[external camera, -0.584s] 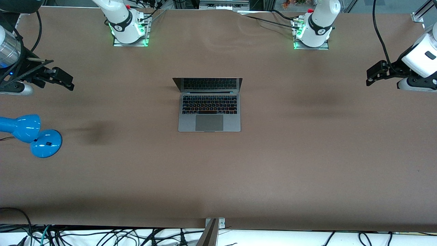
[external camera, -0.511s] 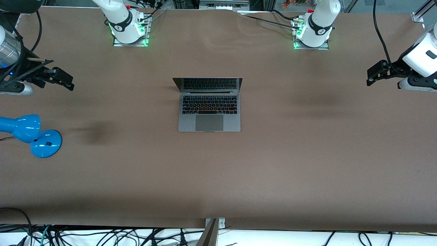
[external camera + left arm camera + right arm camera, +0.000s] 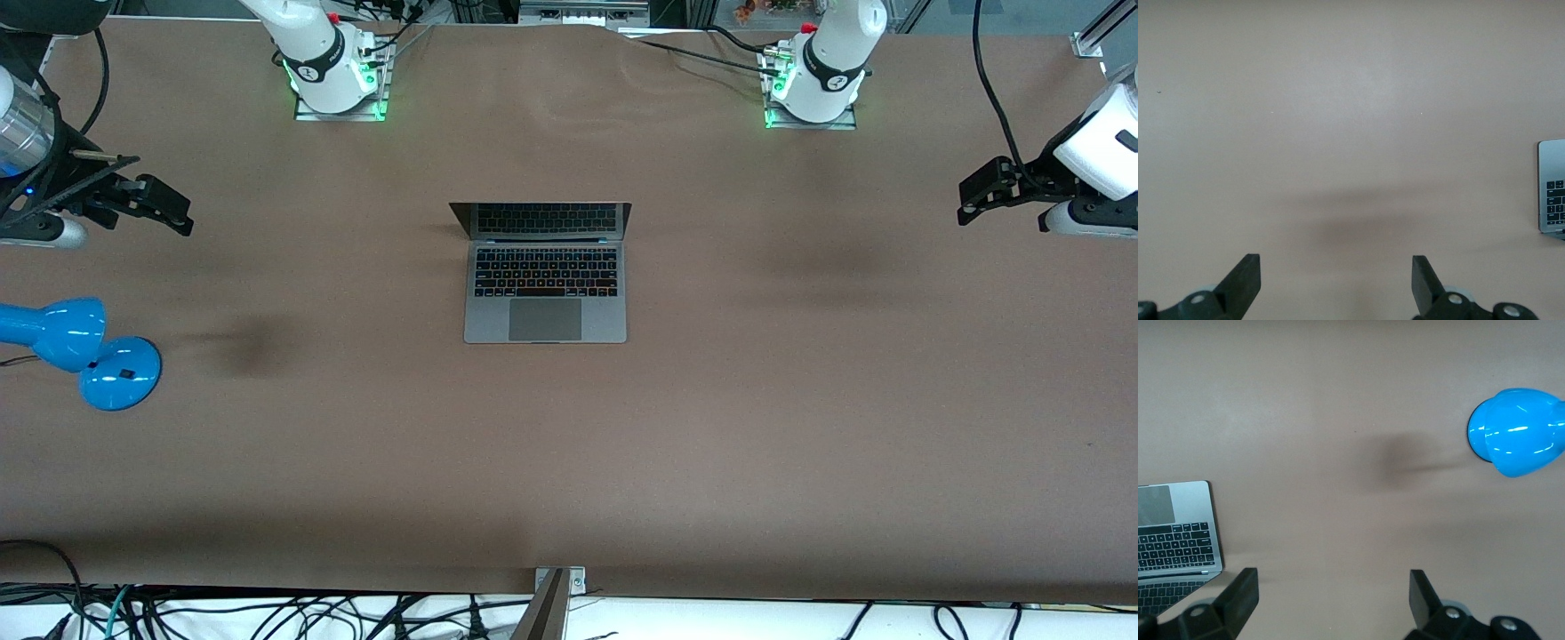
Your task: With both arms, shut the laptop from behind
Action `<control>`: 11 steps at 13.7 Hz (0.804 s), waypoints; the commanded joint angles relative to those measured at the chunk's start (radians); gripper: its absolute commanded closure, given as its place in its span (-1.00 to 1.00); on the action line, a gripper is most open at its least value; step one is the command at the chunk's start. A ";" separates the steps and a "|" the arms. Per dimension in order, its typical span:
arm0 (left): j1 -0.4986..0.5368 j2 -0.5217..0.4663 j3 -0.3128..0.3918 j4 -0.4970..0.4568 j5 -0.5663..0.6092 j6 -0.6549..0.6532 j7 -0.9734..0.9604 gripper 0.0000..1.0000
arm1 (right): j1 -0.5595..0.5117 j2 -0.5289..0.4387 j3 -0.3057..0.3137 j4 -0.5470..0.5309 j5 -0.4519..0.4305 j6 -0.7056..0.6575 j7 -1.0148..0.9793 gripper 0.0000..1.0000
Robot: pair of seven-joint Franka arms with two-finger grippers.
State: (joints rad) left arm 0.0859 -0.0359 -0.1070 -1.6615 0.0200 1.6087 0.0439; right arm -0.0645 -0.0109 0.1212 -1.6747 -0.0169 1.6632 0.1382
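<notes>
Over the right arm's end of the worktop [image 3: 711,427] the right gripper [image 3: 164,209] hangs above bare surface, fingers [image 3: 1238,590] spread wide and holding nothing, with a blue lamp [image 3: 76,351] nearer the front camera. Mid-worktop, well apart from both grippers, sits the laptop [image 3: 545,280], lid up, screen facing the front camera. Over the left arm's end hovers the left gripper [image 3: 982,191], fingers [image 3: 1245,273] wide apart and empty too. The danger, I'd say: uneven pushes on the lid could twist or slide the laptop. No readable writing anywhere.
</notes>
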 commanded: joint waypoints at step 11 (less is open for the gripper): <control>0.005 0.039 -0.014 0.037 -0.006 -0.016 -0.007 -1.00 | 0.002 -0.012 -0.003 0.000 0.014 -0.011 -0.003 -1.00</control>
State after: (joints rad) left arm 0.0861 -0.0172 -0.1083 -1.6561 0.0200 1.6087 0.0400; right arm -0.0645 -0.0109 0.1212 -1.6747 -0.0169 1.6632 0.1382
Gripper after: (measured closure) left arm 0.000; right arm 0.000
